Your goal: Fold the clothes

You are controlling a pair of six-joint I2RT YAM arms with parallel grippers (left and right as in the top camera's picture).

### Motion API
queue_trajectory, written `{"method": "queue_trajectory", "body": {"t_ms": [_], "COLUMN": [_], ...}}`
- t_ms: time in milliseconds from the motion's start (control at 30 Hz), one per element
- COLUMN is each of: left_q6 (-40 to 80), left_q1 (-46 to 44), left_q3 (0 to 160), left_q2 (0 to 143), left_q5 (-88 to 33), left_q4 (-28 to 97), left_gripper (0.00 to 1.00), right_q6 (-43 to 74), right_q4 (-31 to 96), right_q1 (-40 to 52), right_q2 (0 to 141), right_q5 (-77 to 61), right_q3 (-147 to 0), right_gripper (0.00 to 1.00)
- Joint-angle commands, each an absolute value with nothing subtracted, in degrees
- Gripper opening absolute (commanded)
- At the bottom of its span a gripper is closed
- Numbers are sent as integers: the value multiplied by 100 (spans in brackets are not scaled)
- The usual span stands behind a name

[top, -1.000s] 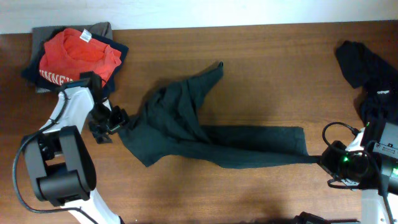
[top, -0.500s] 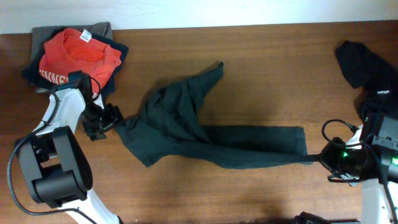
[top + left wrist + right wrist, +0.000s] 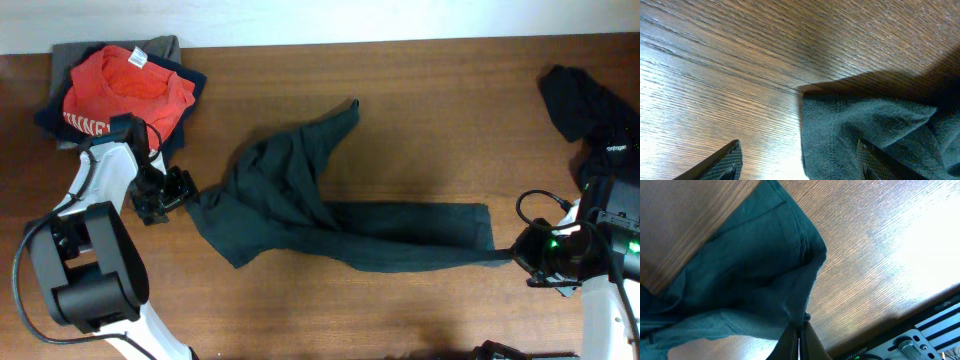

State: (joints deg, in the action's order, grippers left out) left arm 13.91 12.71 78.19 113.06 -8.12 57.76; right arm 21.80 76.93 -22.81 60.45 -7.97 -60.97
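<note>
One garment (image 3: pixel 285 190) end pinched in right claw (image 3: pixel 513 256).

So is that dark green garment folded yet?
Not folded: the dark green garment lies crumpled and stretched across the table, one end pinched by the right gripper.

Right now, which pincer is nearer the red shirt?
Left. The left pincer sits just beside the red shirt, open at an edge of the green garment; the right pincer is far off, shut on that garment's other end.
</note>
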Motion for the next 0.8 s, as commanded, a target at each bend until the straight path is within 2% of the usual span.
{"method": "queue_trajectory", "body": {"t_ms": [0, 433, 767], "left_q6": [1402, 1406, 1575], "left_q1": [1275, 1275, 1245], "left_q3": [7791, 7791, 7791], "left_q2": [11432, 11819, 11904], "left_q5": [-705, -701, -244], "left_q4": [5743, 5677, 5588], "left_gripper": [73, 72, 72], "right_q6": [2123, 2121, 2123], "right_q4": [7699, 7697, 7695], "right_q1": [-2255, -2257, -2257], "right_q2": [6038, 6038, 6038], "right_q5": [-685, -683, -683], "right_q3": [-6215, -6215, -6215], "right_gripper": [4, 4, 4]}}
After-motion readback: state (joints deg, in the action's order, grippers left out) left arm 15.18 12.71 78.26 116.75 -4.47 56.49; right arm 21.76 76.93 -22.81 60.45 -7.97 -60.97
